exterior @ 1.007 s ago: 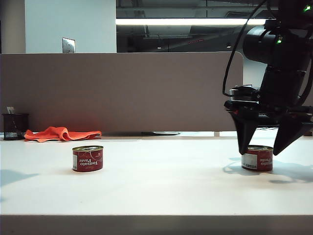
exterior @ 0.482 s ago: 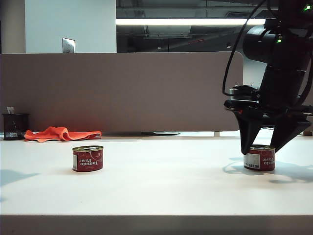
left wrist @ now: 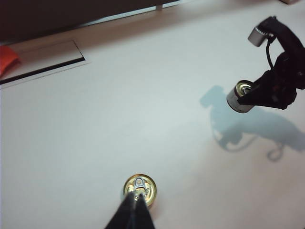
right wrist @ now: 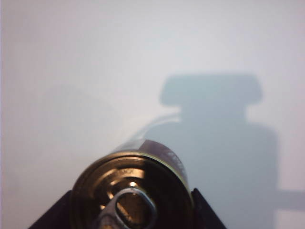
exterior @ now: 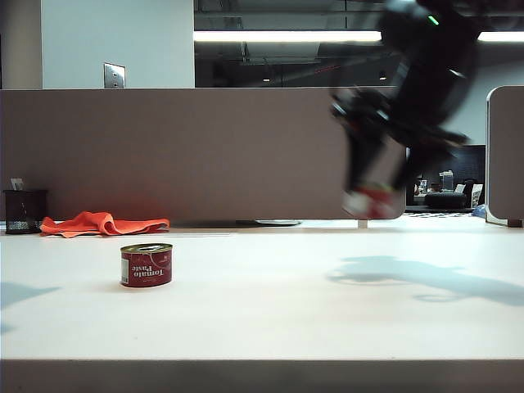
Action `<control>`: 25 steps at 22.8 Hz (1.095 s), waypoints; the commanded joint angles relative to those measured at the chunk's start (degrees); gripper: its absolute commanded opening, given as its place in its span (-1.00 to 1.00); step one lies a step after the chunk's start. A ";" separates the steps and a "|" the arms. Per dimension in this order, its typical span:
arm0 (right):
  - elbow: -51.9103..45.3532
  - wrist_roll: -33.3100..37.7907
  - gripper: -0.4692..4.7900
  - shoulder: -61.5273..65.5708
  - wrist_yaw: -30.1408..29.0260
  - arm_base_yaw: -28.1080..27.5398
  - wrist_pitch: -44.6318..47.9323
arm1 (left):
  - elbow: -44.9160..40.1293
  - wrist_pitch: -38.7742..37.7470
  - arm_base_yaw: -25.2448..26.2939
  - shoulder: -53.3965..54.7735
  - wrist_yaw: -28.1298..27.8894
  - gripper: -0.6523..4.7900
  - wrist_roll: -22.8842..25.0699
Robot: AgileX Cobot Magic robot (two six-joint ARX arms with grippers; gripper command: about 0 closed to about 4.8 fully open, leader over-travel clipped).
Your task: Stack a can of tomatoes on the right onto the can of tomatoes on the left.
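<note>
The left can of tomatoes [exterior: 146,264] stands upright on the white table [exterior: 270,319], its red label reading "Tomato Paste". In the left wrist view its gold pull-tab lid [left wrist: 140,188] lies just beyond my left gripper [left wrist: 136,196], which is shut on nothing, well above the table and outside the exterior view. My right gripper [exterior: 375,195] is motion-blurred and holds the right can [exterior: 372,202] in the air, right of centre. That can [right wrist: 131,191] fills the gap between the dark fingers [right wrist: 52,212] of the right gripper [right wrist: 129,210]. The left wrist view also shows the held can [left wrist: 239,96].
An orange cloth [exterior: 102,223] and a black mesh cup [exterior: 24,211] sit at the table's back left. A brown partition [exterior: 205,151] runs along the far edge. A dark-rimmed slot [left wrist: 45,59] lies in the tabletop near the cloth.
My right gripper closed round the right can on the table, then lifted it and swung it left and up. The left can has not moved.
</note>
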 commanded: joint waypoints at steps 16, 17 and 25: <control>29.51 -10.19 0.14 22.21 2.82 25.40 -2.67 | 0.28 2.21 0.11 -0.28 -0.57 -0.78 0.17; 29.51 -10.71 0.14 22.67 3.08 25.46 -2.60 | 0.28 2.19 0.11 -0.28 -0.57 -0.78 0.17; 29.51 -11.13 0.19 25.55 2.45 26.01 -2.34 | 0.28 2.03 0.11 -0.28 -0.57 -0.78 0.17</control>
